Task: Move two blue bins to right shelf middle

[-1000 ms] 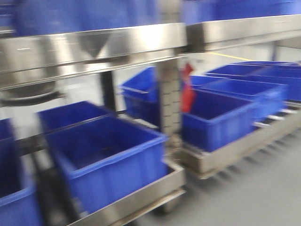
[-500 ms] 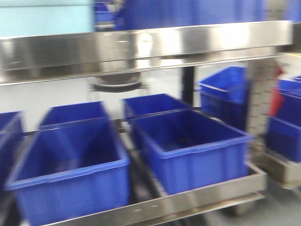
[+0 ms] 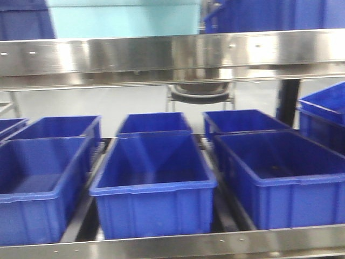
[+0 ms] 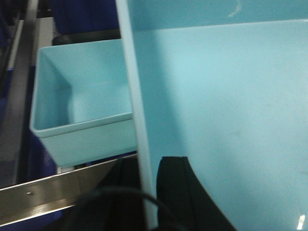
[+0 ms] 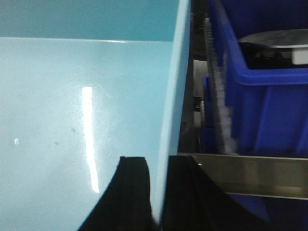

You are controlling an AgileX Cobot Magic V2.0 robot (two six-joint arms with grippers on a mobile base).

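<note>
My two grippers hold one pale blue bin by opposite walls. In the left wrist view the left gripper [image 4: 147, 166] is shut on this bin [image 4: 231, 96], its black fingers on either side of the thick rim. In the right wrist view the right gripper [image 5: 158, 161] is shut on the bin's [image 5: 72, 96] other wall. A second pale blue bin [image 4: 82, 106] stands beyond a steel rail [image 4: 48, 197], left of the held one. In the front view a pale blue wall [image 3: 124, 19] shows above the shelf's shiny front rail [image 3: 172, 54].
Several dark blue bins [image 3: 153, 183] fill the level below the rail, in two rows. Another dark blue bin [image 5: 264, 96] sits close to the held bin's right side, above a steel rail [image 5: 250, 173]. A chair [image 3: 200, 94] stands behind the rack.
The front view has swept left along the rack: the grey upright and the red object have slid out on the right. The pale blue wall has come into view at the top.
</note>
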